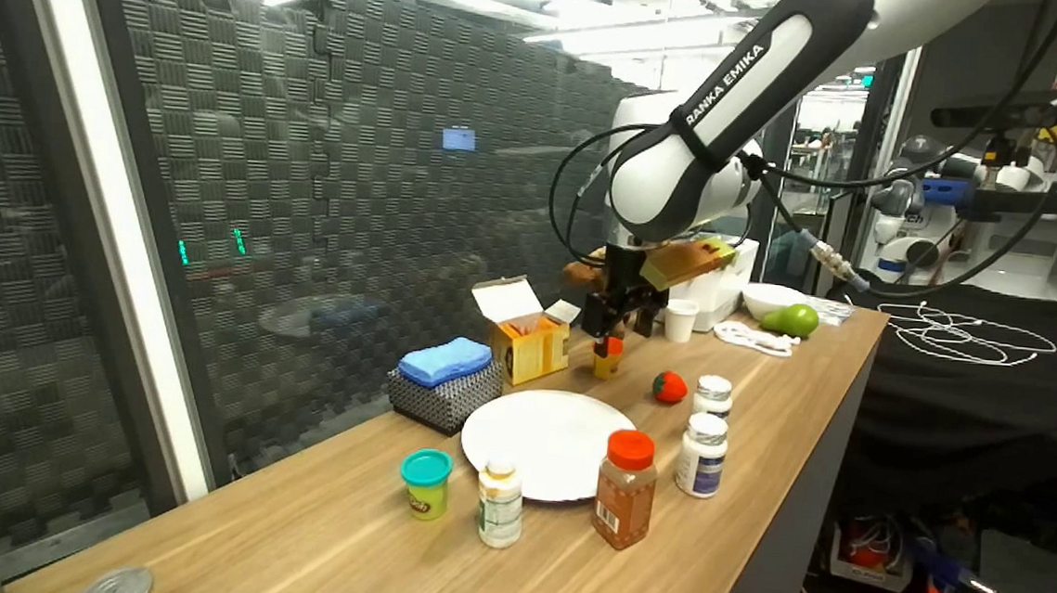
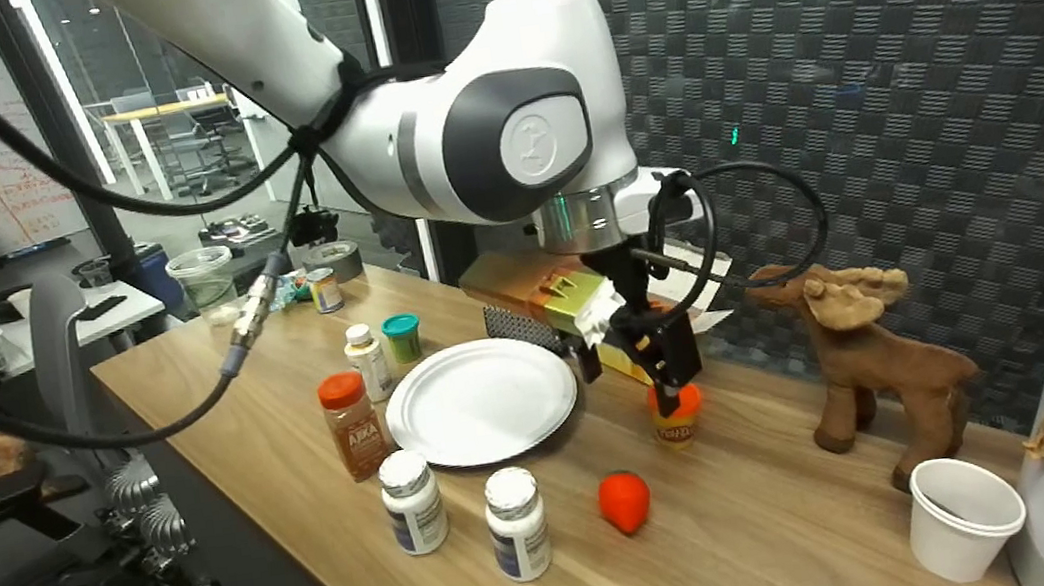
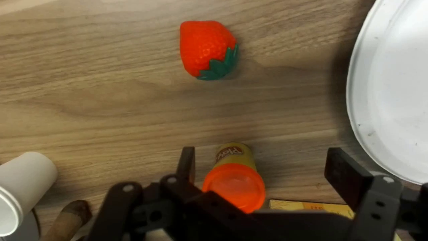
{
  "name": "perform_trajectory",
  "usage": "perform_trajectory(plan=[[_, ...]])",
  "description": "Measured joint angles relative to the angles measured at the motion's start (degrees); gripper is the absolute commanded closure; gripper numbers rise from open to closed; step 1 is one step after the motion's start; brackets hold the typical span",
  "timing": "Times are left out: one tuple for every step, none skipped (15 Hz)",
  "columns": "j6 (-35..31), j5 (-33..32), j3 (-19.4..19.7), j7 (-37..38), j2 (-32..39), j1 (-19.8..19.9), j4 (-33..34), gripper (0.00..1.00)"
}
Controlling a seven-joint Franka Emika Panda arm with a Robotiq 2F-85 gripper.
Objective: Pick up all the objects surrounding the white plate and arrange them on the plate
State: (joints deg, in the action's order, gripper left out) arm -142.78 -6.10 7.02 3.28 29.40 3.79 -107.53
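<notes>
In an exterior view, left to right: teal-lidded tub [image 1: 426, 492] and slim white bottle [image 1: 500, 510] stood on the near side of the white plate [image 1: 547, 433]. Far side: orange-lidded tub [image 1: 608, 364], seen in the wrist view between spread jaws of the released gripper [image 3: 262, 163]. Red-capped jar [image 1: 625, 503] stood near, strawberry [image 1: 669, 387] farther; right of it, two white bottles [image 1: 701, 459].

Both exterior views look slantwise down along the desk [image 1: 307, 541] from roughly opposite directions, sharing the white plate [image 2: 486, 404]. The wrist view faces steeply down, much nearer, that plate cropped at three o'clock, fingers [image 3: 346, 177] at four and seven.
</notes>
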Motion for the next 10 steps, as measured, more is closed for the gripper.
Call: perform_trajectory(plan=[[0.0,0.0,0.0,0.0,0.49,0.05,0.55,0.0],[0.0,0.0,0.0,0.0,0.92,0.12,1.01,0.0],[0.0,0.0,0.0,0.0,1.29,0.21,1.45,0.0],[0.01,0.0,0.0,0.0,1.63,0.33,1.82,0.0],[0.01,0.02,0.0,0.0,1.98,0.46,2.18,0.0],[0.02,0.21,0.0,0.0,2.32,0.59,2.45,0.0],[0.04,0.6,-0.04,-0.03,2.64,0.74,2.72,0.0],[0.05,0.94,-0.11,-0.04,2.96,0.89,3.0,0.0],[0.09,1.32,-0.28,-0.06,3.25,1.11,3.26,0.0],[0.14,1.78,-0.47,-0.11,3.59,1.34,3.52,0.0]])
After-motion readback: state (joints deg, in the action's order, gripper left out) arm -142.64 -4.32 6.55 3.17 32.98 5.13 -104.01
